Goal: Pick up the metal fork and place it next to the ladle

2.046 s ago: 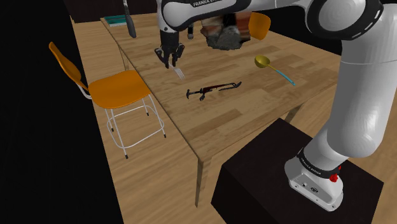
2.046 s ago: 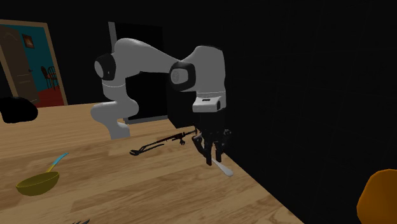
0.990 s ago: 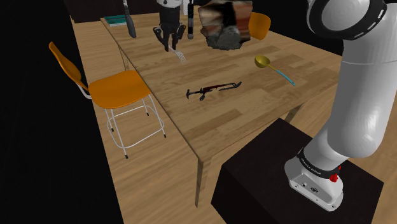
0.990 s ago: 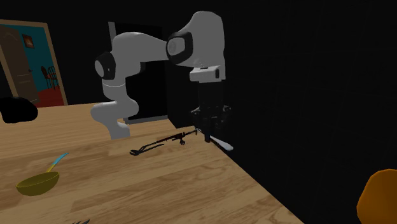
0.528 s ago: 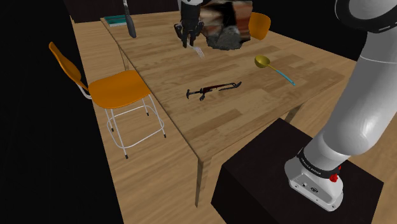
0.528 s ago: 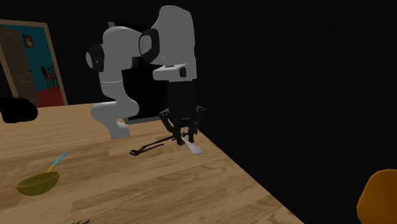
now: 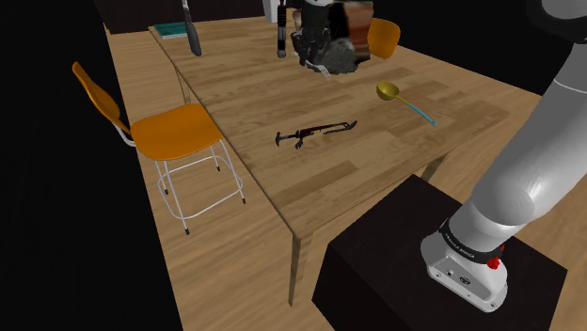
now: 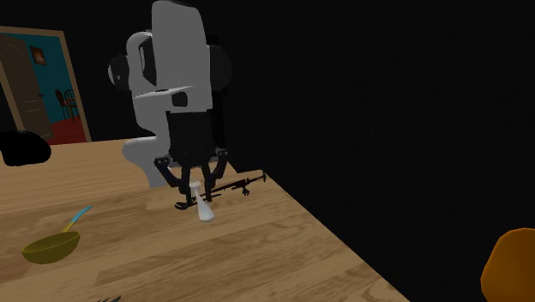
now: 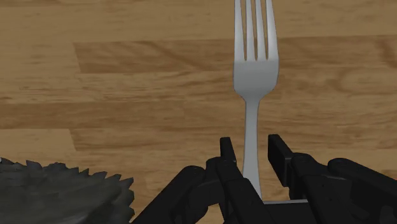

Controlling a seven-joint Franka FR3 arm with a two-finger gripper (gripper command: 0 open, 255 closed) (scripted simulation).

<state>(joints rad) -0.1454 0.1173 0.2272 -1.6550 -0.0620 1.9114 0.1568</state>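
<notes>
In the shoulder view, the gripper [image 7: 313, 56] is at the far side of the table [image 7: 282, 188]. It is shut tight on the fork [image 7: 325, 71]. The fork sticks out below it and slants down. A lumpy brown and grey thing [image 7: 341, 49] is right behind them. The ladle [image 7: 388, 91] lies on the table, near the fork, toward this view's right. It has a yellow bowl and a blue handle. A dark long tool [image 7: 316, 132] lies in the middle of the table. An orange chair [image 7: 174, 127] stands at this view's left.

In the second exterior view, the gripper [image 8: 196, 183] points down over the table [image 8: 257, 257]. The fork [image 8: 203, 207] hangs from it, pale and slanted. Its low end is close to the table top. The dark tool [image 8: 230, 186] lies just behind it. The ladle [image 8: 50, 247] lies well apart, at this view's left.

In the wrist view, the two fingers [image 9: 229, 156] squeeze the fork [image 9: 254, 70] by its handle. The prongs point away from the gripper [image 9: 252, 151]. The wood table [image 9: 127, 95] is behind it. A grey jagged thing [image 9: 57, 191] is off to one side.
</notes>
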